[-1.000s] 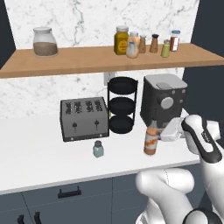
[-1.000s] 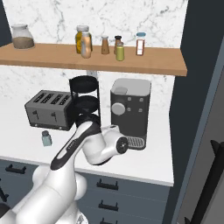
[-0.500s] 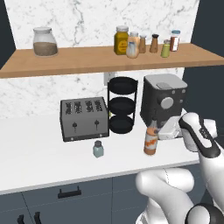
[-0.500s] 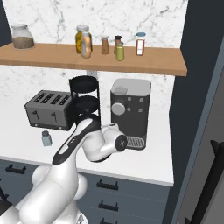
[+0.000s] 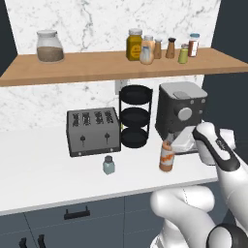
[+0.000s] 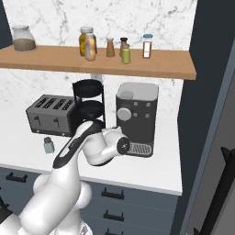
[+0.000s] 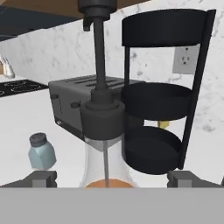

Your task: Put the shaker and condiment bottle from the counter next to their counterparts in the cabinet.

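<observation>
**Clerk:** First item?

**Me:** Condiment bottle. It stands upright on the counter, in front of the coffee machine and just right of the black tiered rack. Orange-brown sauce, clear neck, dark pour tip. My claw is level with the neck, fingers spread wide with one on each side, holding nothing. I judge the approach is side-on so the fingers can close on the body below the cap.

**Clerk:** Second item?

**Me:** Shaker. Squat, pale blue-green, grey cap, on the counter in front of the toaster, well apart from the bottle. Untouched.

**Clerk:** Destination?

**Me:** Cabinet, an open wooden shelf against the marble wall. The counterparts cluster toward its right end: a yellow jar, several small shakers, a red one with a blue cap. A large glass jar sits far left. Both counter items belong beside that cluster; neither is there yet.
</observation>
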